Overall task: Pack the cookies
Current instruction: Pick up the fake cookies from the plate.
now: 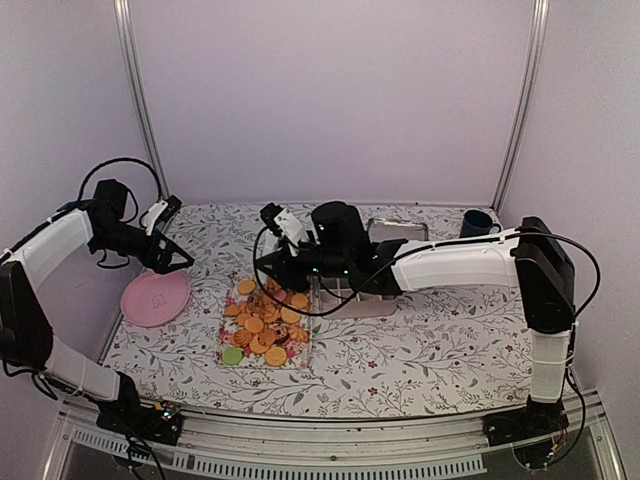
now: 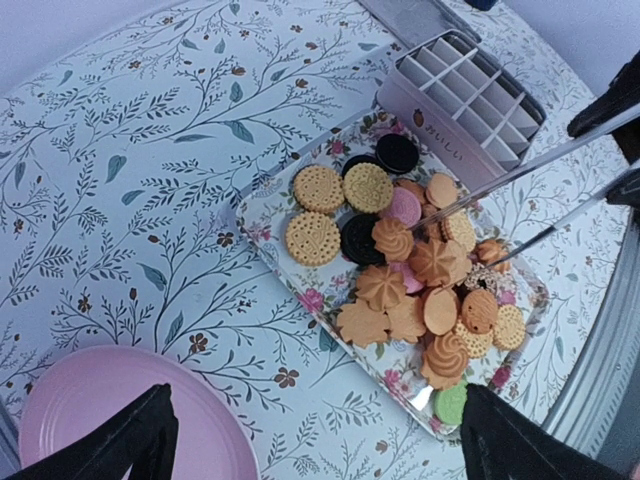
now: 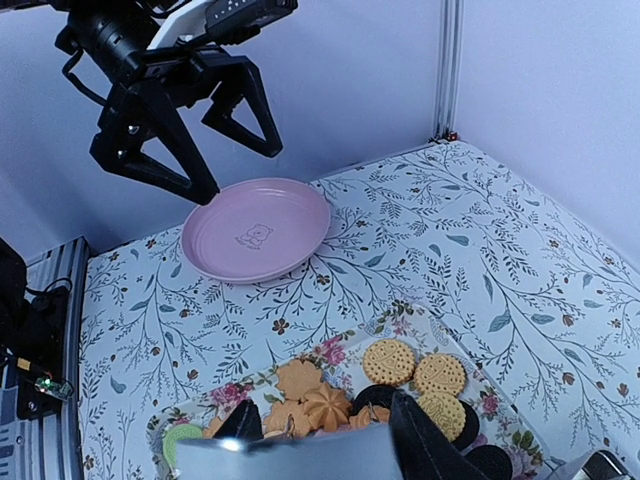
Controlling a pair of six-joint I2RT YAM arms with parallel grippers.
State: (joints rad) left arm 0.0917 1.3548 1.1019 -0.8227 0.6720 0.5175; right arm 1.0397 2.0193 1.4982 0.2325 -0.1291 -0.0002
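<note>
1. Cookies [image 2: 400, 270] sit heaped on the floral tray [image 2: 262, 215] mid-tabletop [image 2: 150, 170]. They overlap, and some tilt on others. The divided box [image 2: 470, 85] is just beside the tray, and the compartments I can see look empty.
2. Right gripper [image 3: 320, 440] is part-closed on silvery tongs [image 2: 540, 165], whose thin arms reach over the far end of the pile.
3. Left gripper [image 1: 172, 262] is wide and holds nothing. It hovers over the pink plate [image 3: 258, 232], well apart from the tray.
4. Risks, as I judge them:
   - The heap is tangled, so the tongs may pinch two cookies or lever a neighbour over the low tray rim.
   - Tongs tips are thin and the biscuits brittle. Too much squeeze cracks one, too little drops it on the way to the box.
   - Compartments are narrow, so a cookie released flat or off-centre bridges a divider instead of dropping in.
   - The tongs could twist in the gripper if a tip snags.
   - I can't tell whether a cookie is between the tips — they're hidden in the pile.
</note>
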